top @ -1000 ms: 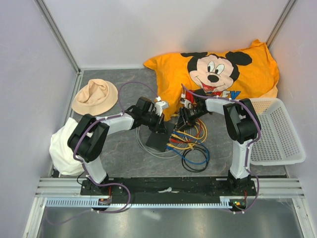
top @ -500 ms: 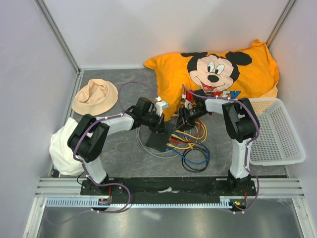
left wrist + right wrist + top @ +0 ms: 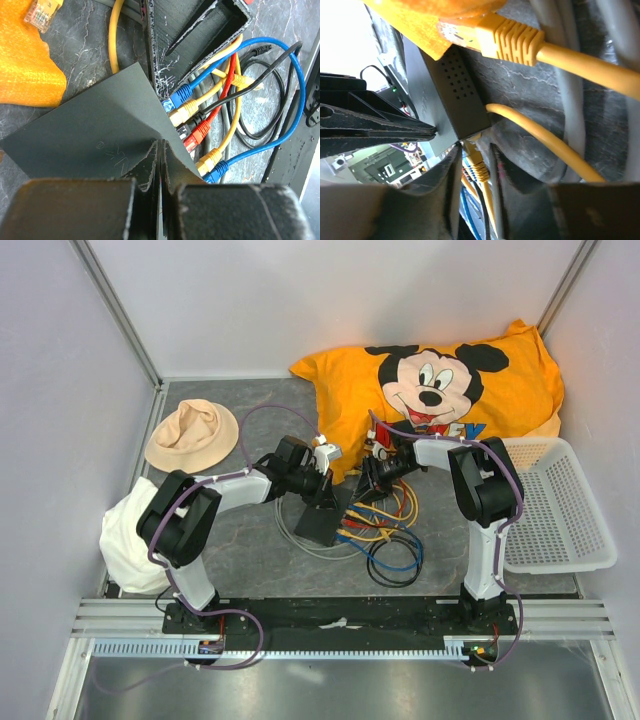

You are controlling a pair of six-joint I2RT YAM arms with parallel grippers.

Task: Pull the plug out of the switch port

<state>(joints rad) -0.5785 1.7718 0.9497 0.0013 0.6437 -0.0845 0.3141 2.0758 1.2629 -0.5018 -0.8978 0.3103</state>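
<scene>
The dark grey switch (image 3: 318, 528) lies flat mid-table, with blue, yellow, black and red plugs in a row along its right side (image 3: 192, 117). My left gripper (image 3: 325, 495) is shut, its fingertips (image 3: 161, 150) pressed on the switch's top face (image 3: 90, 135). My right gripper (image 3: 368, 485) reaches in from the right. Its fingers close around a yellow plug (image 3: 477, 167) seated at the switch's corner (image 3: 455, 95). A loose yellow plug (image 3: 490, 35) lies by the orange fabric.
An orange Mickey pillow (image 3: 440, 380) lies right behind the switch. A white mesh basket (image 3: 560, 505) stands at right, a beige hat (image 3: 190, 435) and a white cloth (image 3: 125, 530) at left. Looped cables (image 3: 390, 550) lie in front of the switch.
The right arm has edged slightly left toward the switch. The left arm and the switch have not visibly moved.
</scene>
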